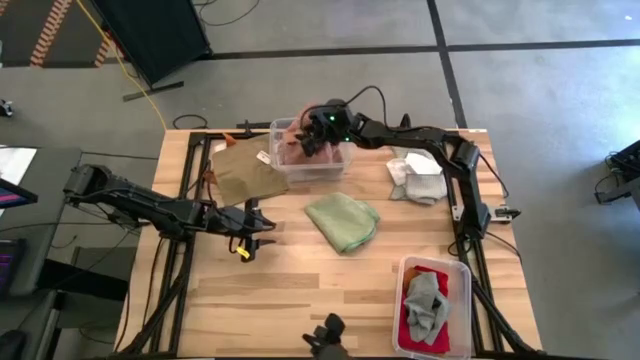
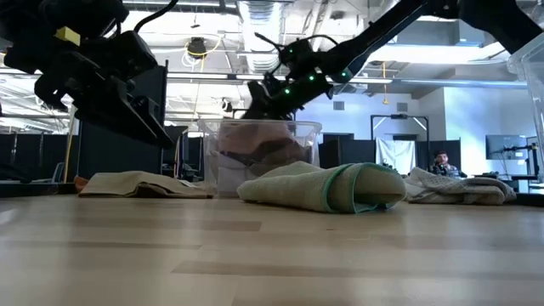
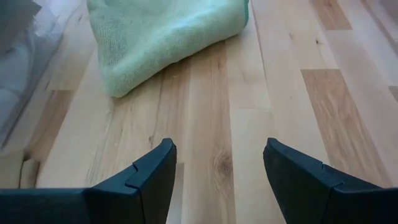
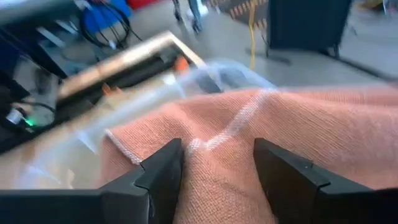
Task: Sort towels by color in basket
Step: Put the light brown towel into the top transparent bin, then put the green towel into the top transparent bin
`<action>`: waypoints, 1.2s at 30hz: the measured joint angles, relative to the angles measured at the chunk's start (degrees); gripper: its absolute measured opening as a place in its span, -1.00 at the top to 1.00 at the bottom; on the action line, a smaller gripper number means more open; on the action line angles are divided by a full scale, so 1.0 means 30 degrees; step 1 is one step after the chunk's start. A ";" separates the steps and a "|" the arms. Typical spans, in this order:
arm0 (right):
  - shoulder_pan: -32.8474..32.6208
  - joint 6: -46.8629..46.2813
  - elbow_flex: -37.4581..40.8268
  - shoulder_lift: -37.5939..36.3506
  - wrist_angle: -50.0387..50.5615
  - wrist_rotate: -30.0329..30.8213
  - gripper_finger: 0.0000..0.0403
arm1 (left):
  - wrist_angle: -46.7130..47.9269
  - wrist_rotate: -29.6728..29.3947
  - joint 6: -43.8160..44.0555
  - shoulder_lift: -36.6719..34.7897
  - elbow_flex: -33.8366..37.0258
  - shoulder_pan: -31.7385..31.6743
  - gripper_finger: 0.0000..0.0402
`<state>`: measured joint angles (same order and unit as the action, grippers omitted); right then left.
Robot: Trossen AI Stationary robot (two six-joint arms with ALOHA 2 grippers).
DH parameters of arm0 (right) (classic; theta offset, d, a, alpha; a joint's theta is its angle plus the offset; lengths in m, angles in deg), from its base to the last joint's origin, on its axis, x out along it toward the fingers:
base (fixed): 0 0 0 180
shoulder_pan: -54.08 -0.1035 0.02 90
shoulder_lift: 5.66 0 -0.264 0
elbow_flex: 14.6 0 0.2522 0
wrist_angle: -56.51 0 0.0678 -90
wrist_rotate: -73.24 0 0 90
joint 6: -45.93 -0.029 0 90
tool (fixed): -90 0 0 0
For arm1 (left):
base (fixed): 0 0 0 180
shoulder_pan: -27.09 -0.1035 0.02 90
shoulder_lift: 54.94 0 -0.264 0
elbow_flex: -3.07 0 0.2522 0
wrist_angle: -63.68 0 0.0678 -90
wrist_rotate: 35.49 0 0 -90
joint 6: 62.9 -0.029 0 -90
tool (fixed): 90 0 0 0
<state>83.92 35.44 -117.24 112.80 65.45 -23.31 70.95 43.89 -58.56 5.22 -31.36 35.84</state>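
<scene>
Right gripper [image 1: 318,138]: poised over the clear bin [image 1: 340,170] at the far middle of the table, fingers [image 4: 163,171] spread moderately wide. Between and just beyond them lies the pink towel [image 4: 280,137], a pale stitched seam running across it; whether the fingers touch the cloth cannot be told, and nothing is clamped.

Clear bin: holds pink and darker reddish cloth, bunched, seen through its wall in the low view.

Left gripper [image 1: 250,232]: low over the bare wood at the left-centre of the table [image 1: 300,290], fingers [image 3: 152,180] wide apart, holding nothing, pointed toward the green towel.

Green towel [image 1: 342,221]: folded, flat on the table centre, well apart from the left gripper. Long axis runs diagonally, from near the bin toward the near right. A darker green edge trim shows at its rolled end in the low view.

Tan towel [image 1: 243,170]: spread flat just left of the bin, touching its side.

White and grey towels [image 1: 416,176]: crumpled heap right of the bin, under the right arm.

Second clear bin [image 1: 458,275]: near right corner, holding a grey towel [image 1: 425,305] lying on a red towel [image 1: 408,327].
</scene>
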 joint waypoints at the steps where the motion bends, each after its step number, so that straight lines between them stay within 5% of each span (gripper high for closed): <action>1: 0.0113 -0.0088 0.0000 0.0000 0.0542 0.0043 -0.15 | -0.0074 -0.0043 0.0013 0.0000 0.0000 0.0012 -0.15; 19: 0.0082 -0.1525 0.0001 0.1027 0.3565 0.0195 -0.15 | -0.0651 -0.0246 0.0495 0.0000 0.0000 0.0099 -0.15; 36: -0.2066 0.1805 0.0022 -0.5738 0.6025 0.0147 -0.15 | -0.0644 -0.0260 0.0793 0.0000 -0.0007 0.0121 -0.15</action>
<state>77.72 40.86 -117.17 95.58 83.52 -22.87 69.02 43.11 -56.18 5.22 -31.38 36.20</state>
